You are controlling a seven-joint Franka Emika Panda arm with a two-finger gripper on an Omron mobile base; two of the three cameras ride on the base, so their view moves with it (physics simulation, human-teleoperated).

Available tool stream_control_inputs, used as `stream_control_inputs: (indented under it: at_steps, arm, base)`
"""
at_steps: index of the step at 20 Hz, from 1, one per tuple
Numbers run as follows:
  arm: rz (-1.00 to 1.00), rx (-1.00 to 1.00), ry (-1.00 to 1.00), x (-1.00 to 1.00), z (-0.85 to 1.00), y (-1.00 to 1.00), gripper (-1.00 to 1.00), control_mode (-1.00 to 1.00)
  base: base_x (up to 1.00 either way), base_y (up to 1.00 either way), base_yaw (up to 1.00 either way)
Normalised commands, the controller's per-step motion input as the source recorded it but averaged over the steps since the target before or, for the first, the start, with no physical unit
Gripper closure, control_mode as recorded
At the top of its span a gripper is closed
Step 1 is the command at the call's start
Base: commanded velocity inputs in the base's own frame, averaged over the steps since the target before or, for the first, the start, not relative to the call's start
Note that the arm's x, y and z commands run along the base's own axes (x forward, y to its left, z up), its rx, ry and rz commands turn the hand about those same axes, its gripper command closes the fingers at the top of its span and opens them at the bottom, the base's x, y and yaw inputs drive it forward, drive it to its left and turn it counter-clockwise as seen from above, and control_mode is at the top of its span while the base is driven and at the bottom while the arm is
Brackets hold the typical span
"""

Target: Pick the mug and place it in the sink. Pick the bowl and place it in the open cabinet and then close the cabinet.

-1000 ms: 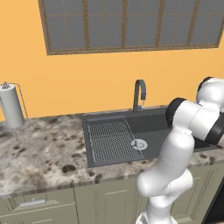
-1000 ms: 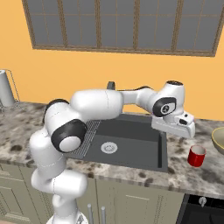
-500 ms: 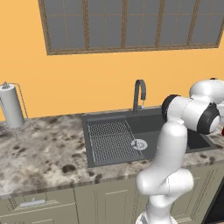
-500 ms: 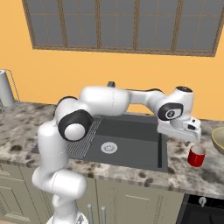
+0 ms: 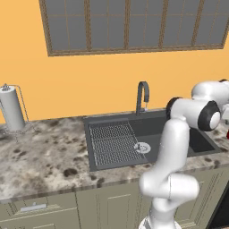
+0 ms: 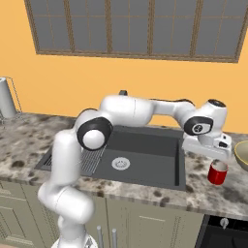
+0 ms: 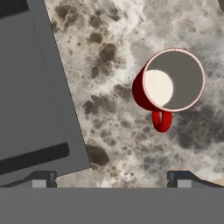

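The red mug (image 6: 218, 173) stands upright on the speckled counter, right of the dark sink (image 6: 145, 147). My gripper (image 6: 216, 155) hangs just above the mug, open and holding nothing. In the hand view the mug (image 7: 168, 85) lies up and to the right of centre, with its handle pointing toward the gripper (image 7: 111, 181), whose fingertips (image 7: 42, 179) stand wide apart. The sink (image 7: 30, 87) takes up the left of that view. The tan bowl (image 6: 243, 156) sits at the far right edge of the counter, just past the mug. The cabinet is below the counter.
A curved dark faucet (image 5: 142, 96) rises behind the sink (image 5: 147, 136), with a ribbed drainboard (image 5: 112, 143) on its left. A paper towel roll (image 5: 11, 109) stands on the far left of the counter. A black appliance (image 6: 227, 232) sits below the counter on the right.
The arm has swung right and down from over the sink's right side, so the hand now hangs over the mug. The jaws stayed open.
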Motion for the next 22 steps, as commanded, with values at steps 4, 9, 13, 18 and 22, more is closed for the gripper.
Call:
stream_control_inputs:
  at_steps: [4,9,13,18,22]
  arm:
    - [0.00,0.00,0.00,0.00,-0.25,-0.17,-1.00,-1.00]
    - [0.00,0.00,0.00,0.00,-0.31,-0.06,-1.00,-1.00]
    - [0.00,0.00,0.00,0.02,-0.21,-0.15,-1.00,-1.00]
    - [0.00,0.00,0.00,0.01,-0.21,-0.16,-1.00,-1.00]
    - [0.00,0.00,0.00,0.00,-0.30,-0.05,-1.00,-1.00]
  base:
    - [0.00,0.00,0.00]
    - [0.00,0.00,0.00]
    - [0.00,0.00,0.00]
    - [0.00,0.00,0.00]
    - [0.00,0.00,0.00]
